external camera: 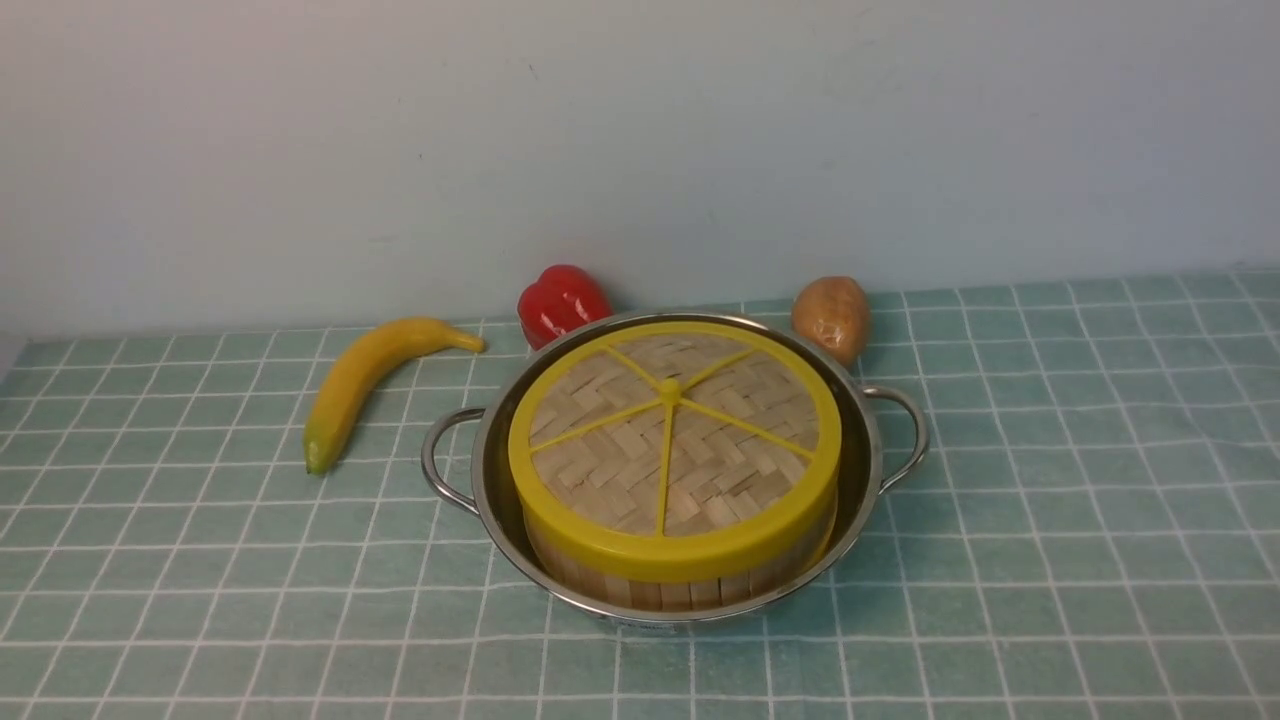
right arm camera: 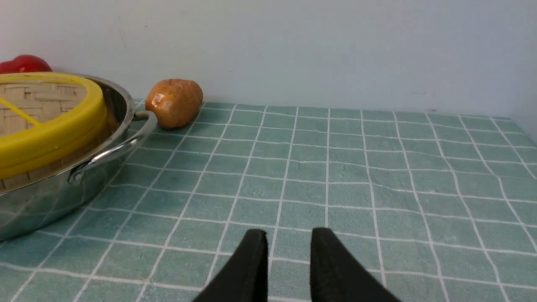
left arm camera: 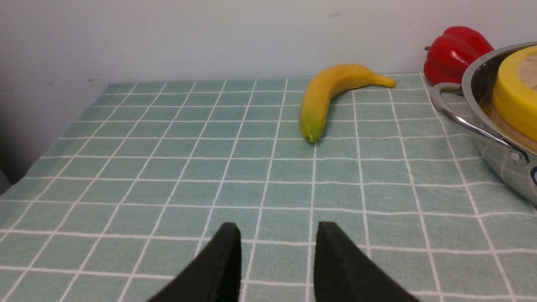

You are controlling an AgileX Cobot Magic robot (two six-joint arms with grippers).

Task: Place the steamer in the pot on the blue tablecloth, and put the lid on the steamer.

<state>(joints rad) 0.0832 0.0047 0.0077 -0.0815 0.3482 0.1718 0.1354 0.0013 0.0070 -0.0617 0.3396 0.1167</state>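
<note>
The steel pot (external camera: 862, 470) stands on the blue checked tablecloth (external camera: 1050, 500). The steamer (external camera: 680, 590) sits inside it, only its pale wooden wall showing. The woven lid (external camera: 672, 450) with yellow rim and spokes lies flat on the steamer and hides its contents. Neither gripper shows in the front view. My left gripper (left arm camera: 279, 228) is open and empty low over the cloth, left of the pot (left arm camera: 503, 167). My right gripper (right arm camera: 288, 233) is open and empty over the cloth, right of the pot (right arm camera: 42, 205).
A banana (external camera: 360, 385) lies left of the pot. A red pepper (external camera: 560, 300) and a brown potato (external camera: 832, 315) sit behind it near the wall. The cloth's left edge shows in the left wrist view.
</note>
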